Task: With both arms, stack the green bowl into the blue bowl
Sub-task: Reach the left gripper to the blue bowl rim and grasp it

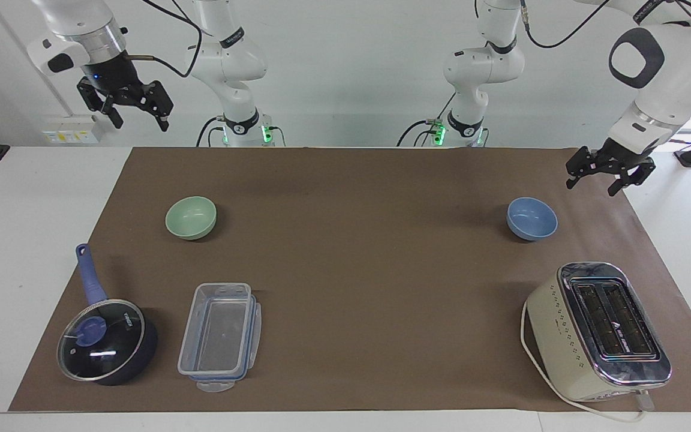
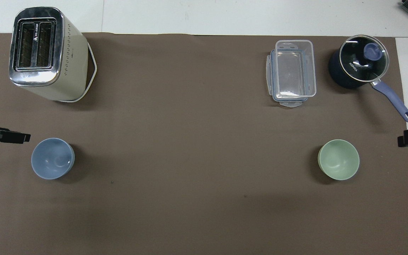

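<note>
The green bowl (image 1: 191,217) sits upright on the brown mat toward the right arm's end; it also shows in the overhead view (image 2: 338,164). The blue bowl (image 1: 532,218) sits upright toward the left arm's end, also in the overhead view (image 2: 52,158). My left gripper (image 1: 590,187) is open and empty in the air over the mat's edge, beside the blue bowl and apart from it. One of its fingers (image 2: 11,136) shows in the overhead view. My right gripper (image 1: 141,125) is open and empty, raised high and waiting off the mat's corner.
A cream toaster (image 1: 597,330) with a white cord stands farther from the robots than the blue bowl. A clear plastic container (image 1: 219,336) and a dark lidded saucepan (image 1: 105,339) with a blue handle lie farther out than the green bowl.
</note>
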`<state>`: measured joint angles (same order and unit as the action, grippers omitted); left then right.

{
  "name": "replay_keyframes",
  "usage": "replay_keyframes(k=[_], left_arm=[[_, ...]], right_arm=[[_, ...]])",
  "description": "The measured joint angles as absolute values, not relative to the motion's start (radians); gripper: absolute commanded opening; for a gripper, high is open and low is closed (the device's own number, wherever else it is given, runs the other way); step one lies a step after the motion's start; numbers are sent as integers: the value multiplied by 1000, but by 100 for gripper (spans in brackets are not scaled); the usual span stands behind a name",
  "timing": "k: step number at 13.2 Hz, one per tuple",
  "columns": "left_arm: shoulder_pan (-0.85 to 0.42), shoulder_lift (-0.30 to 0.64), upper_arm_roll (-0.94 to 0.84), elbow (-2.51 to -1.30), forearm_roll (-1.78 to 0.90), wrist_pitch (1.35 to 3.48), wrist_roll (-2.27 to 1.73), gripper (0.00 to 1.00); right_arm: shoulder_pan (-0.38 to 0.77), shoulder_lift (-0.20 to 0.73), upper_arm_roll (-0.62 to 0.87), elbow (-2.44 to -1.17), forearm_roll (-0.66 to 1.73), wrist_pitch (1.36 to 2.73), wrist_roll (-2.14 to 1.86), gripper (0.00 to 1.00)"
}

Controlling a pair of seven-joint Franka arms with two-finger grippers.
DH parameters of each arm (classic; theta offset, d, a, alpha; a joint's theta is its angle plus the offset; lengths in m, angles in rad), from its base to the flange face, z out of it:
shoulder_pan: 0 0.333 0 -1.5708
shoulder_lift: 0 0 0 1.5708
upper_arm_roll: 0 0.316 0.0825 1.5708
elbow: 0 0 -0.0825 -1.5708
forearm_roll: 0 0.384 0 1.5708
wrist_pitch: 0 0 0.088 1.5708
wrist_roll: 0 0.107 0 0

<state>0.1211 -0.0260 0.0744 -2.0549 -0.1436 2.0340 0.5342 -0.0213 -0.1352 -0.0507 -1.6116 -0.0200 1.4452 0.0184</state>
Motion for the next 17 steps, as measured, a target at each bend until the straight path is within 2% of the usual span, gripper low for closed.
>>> replay_keyframes(k=[4,6,8,9,10,11,13,14,17], left_arm=[[127,78,74,-2082,-149,2094,562,100],[153,110,74,-2098,-152,2097,606,94],[203,108,75,-2150,-185,2118,693,90],[224,101,76,-2184,-205,2141,733,84],[237,92,76,-2211,-220,2157,755,72],[242,82,76,-2227,-230,2166,763,43],[241,67,71,-2238,-240,2167,764,5],[241,64,69,-2239,-241,2164,764,0],[241,60,62,-2245,-243,2136,764,0]], right_arm=[[-21,-135,-51,-1612,-20,1445,18,100],[-21,-135,-51,-1612,-20,1445,18,100],[-21,-135,-51,-1612,-20,1445,18,100],[-21,-135,-51,-1612,-20,1445,18,100],[-22,-135,-51,-1612,-20,1445,18,100],[-22,-135,-51,-1612,-20,1445,18,100],[-22,-135,-51,-1612,-20,1445,18,100],[-22,-135,-51,-1612,-20,1445,18,100],[-22,-135,-51,-1612,-20,1445,18,100]])
